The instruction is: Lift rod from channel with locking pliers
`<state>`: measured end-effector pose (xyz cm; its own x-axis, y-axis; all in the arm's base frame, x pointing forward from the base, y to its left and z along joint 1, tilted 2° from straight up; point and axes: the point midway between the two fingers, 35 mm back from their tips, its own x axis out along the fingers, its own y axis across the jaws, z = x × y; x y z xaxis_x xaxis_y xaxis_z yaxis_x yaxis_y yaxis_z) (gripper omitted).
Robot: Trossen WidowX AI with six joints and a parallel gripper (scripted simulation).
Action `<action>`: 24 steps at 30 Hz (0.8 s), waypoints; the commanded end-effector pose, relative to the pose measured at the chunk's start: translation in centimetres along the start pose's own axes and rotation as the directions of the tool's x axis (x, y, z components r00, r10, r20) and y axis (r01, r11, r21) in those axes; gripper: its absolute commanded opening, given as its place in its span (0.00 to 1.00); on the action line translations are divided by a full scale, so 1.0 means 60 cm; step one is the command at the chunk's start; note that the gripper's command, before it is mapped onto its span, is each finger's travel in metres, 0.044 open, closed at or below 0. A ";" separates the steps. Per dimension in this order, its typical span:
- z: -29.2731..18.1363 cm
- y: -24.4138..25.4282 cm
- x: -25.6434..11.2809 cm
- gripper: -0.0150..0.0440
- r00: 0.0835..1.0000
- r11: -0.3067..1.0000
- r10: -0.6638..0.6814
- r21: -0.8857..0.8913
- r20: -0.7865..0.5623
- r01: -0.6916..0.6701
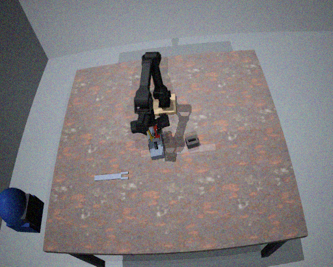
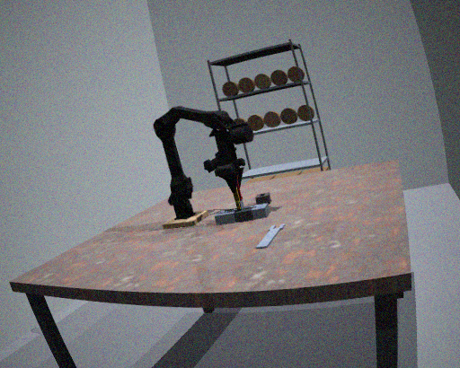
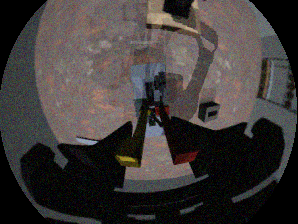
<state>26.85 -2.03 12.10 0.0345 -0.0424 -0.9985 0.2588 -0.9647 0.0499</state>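
Note:
The locking pliers stand upright, with a yellow handle and a red handle spread in a V. My gripper points down and is shut on the pliers, one finger outside each handle, with the handles still apart. The pliers' lower end reaches the blue-grey channel block. The jaws are too small and dark to make out, and the rod cannot be told apart. The dark grey holster stands beside the block with its slot empty.
A pale blue forked flat bar lies on the table. The arm's wooden base plate is close behind the block. A shelf rack stands beyond the table.

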 end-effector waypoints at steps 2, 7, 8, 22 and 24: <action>0.000 -0.001 0.002 0.70 1.000 1.000 -0.001 0.003 0.000 0.001; 0.000 -0.002 0.002 0.69 1.000 1.000 -0.001 0.003 0.000 0.001; 0.000 -0.003 0.002 0.69 1.000 1.000 -0.001 0.003 0.000 0.001; 0.000 -0.005 0.002 0.66 1.000 1.000 -0.001 0.003 0.000 0.001; 0.000 -0.006 0.002 0.65 1.000 1.000 -0.001 0.003 0.000 0.001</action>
<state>26.78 -1.73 11.99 0.0337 -0.0403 -0.9986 0.2588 -0.9648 0.0476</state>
